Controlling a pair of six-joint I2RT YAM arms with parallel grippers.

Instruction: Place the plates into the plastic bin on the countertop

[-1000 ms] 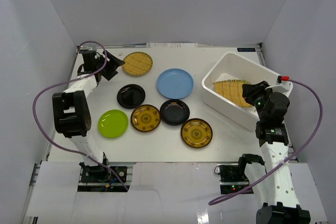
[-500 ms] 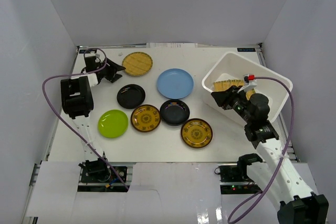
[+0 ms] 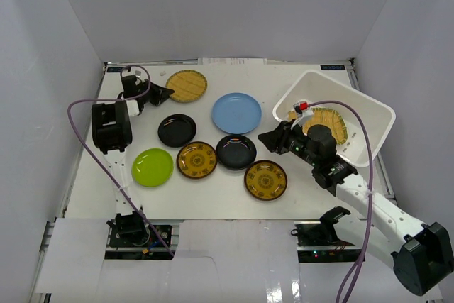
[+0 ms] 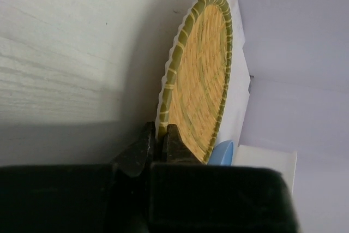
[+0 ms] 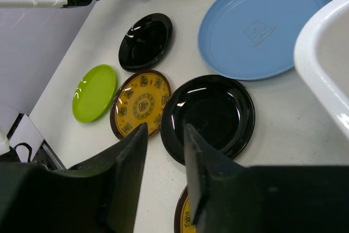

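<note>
Upper left, the left fingers clench a tan plate's rim. The right fingers, parted and empty, hover by a black plate at centre. A second tan plate lies in the bin.

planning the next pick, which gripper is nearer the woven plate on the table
Left. The left gripper pinches the woven plate at its rim; the right gripper hovers by a black plate.

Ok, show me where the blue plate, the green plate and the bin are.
blue plate (image 3: 236,113): top view, centre of the plate.
green plate (image 3: 152,167): top view, centre of the plate.
bin (image 3: 365,125): top view, bare inner wall on its right side.
</note>
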